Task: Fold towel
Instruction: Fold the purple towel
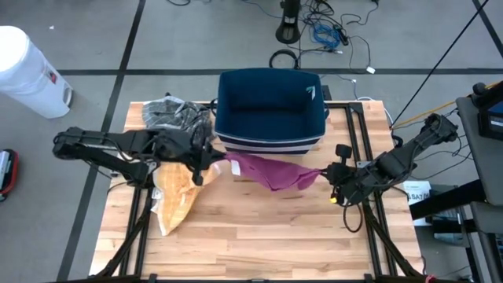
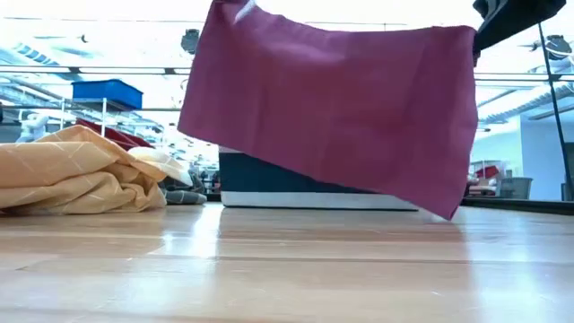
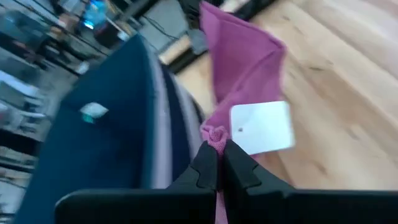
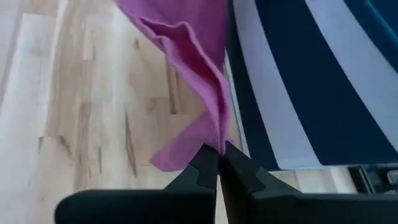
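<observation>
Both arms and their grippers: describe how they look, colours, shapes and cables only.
Both arms are dark, nearly black, built of slim jointed links with thin black cables along them. The left gripper and the right gripper are the same matte black. In the wrist views each ends in two flat, angular black fingers tapering to narrow tips, set on a wide black crossbar. A small yellow spot shows on the right gripper.
</observation>
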